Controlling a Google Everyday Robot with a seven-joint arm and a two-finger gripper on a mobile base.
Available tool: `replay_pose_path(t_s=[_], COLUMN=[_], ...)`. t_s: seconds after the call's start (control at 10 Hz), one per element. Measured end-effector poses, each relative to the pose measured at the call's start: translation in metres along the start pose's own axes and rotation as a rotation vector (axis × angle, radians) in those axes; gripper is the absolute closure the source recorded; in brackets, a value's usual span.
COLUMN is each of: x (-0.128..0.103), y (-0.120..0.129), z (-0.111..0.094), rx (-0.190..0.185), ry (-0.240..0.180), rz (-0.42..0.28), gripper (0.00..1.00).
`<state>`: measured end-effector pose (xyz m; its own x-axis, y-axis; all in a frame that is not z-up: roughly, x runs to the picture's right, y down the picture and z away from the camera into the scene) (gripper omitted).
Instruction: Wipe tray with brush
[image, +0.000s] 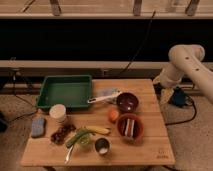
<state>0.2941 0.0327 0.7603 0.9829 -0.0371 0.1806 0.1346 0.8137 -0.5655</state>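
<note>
End effector (174, 95) hangs at the tip of the white arm, off the bench's edge and well to the right of the green rectangular plastic tray (64, 78); I cannot tell whether it is clenched or released. Just right of the tray, a white-handled brush (103, 97) lies on the slatted wooden bench (150, 150), one end up on the rim at the tray's near right corner. Right of the brush sits a round dark brown bowl (127, 102), with a small orange fruit (114, 115) and a terracotta bowl (131, 127) holding pale objects in front. In front of the tray are a white cylindrical tub (58, 113), a blue sponge (38, 126), a yellow banana (98, 130) and a shiny metal cup (102, 146).
</note>
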Motion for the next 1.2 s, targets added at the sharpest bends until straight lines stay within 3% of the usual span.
replay_pose_path(t_s=[0.2, 0.5, 0.9, 1.2], x=[-0.006, -0.048, -0.143, -0.215], y=[0.002, 0.001, -0.019, -0.048], z=[0.001, 0.015, 0.049, 0.079], rx=[0.001, -0.003, -0.034, -0.072], ry=[0.013, 0.036, 0.053, 0.033], rz=[-0.031, -0.122, -0.248, -0.335], gripper=[0.26, 0.26, 0.26, 0.26])
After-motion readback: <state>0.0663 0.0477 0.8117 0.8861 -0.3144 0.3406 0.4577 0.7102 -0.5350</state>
